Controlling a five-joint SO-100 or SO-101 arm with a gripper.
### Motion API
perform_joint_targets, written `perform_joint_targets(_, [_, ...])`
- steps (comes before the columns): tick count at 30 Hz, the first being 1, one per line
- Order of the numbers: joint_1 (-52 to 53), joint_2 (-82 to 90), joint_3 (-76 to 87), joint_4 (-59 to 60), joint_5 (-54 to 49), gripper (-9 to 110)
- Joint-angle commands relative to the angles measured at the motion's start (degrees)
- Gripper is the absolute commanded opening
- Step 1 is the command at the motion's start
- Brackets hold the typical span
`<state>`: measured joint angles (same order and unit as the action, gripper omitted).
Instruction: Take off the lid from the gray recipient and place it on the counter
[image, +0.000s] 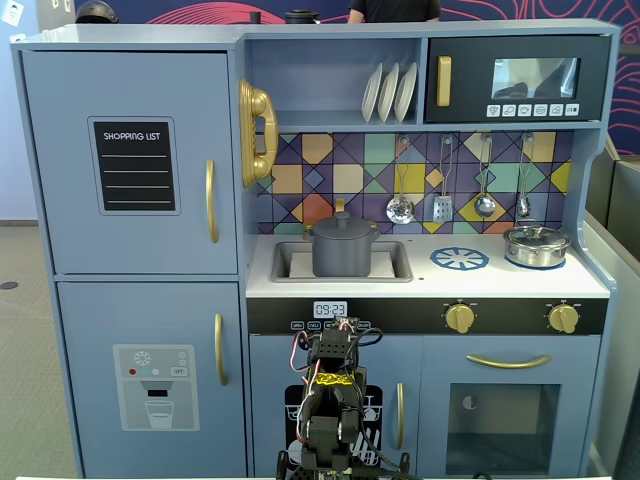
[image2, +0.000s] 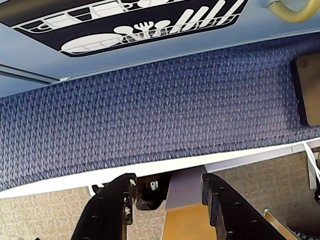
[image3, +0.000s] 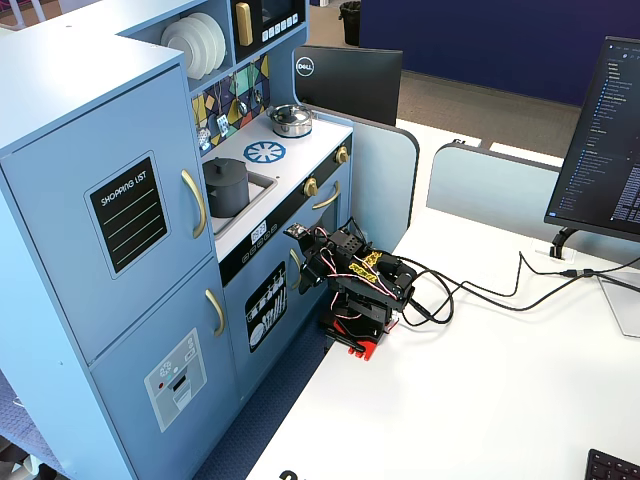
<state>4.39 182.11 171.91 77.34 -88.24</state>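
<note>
The gray recipient (image: 343, 256) stands in the sink recess of the white counter (image: 425, 279). The dark-gray lid (image: 343, 227) with its knob sits on top of it. Both also show in the other fixed view: the recipient (image3: 226, 190), the lid (image3: 225, 165), the counter (image3: 301, 140). My arm (image: 332, 395) is folded low in front of the kitchen, well below the counter and far from the pot. In the wrist view my gripper (image2: 168, 181) is open and empty and looks down at blue carpet.
A shiny silver pot (image: 536, 246) with its own lid stands at the counter's right, next to the printed blue burner circle (image: 459, 259). Utensils hang above the counter. The arm's base (image3: 358, 300) sits on a white table with cables and a monitor (image3: 605, 140).
</note>
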Motion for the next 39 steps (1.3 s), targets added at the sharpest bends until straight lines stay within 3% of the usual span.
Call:
perform_joint_targets(1, [0.0,0.0,0.1,10.4,1.2,26])
perform_joint_targets(3, [-0.4,0.0,0.1,10.4,1.1,22])
perform_joint_targets(7, [-0.3,0.0,0.1,10.4,0.2,3])
perform_joint_targets(11, [-1.0,0.0,0.1,10.3,1.3,0])
perform_joint_targets(15, [-1.4,-0.1,-0.8,7.4,1.0,0])
perform_joint_targets(20, [-1.2,-3.3,-13.6,-7.2,6.0,0])
perform_joint_targets(32, [-5.6,-19.7,-51.2,-33.2,-3.3,0])
perform_joint_targets(39, [-4.3,-24.9,-54.4,-44.7,-0.6,13])
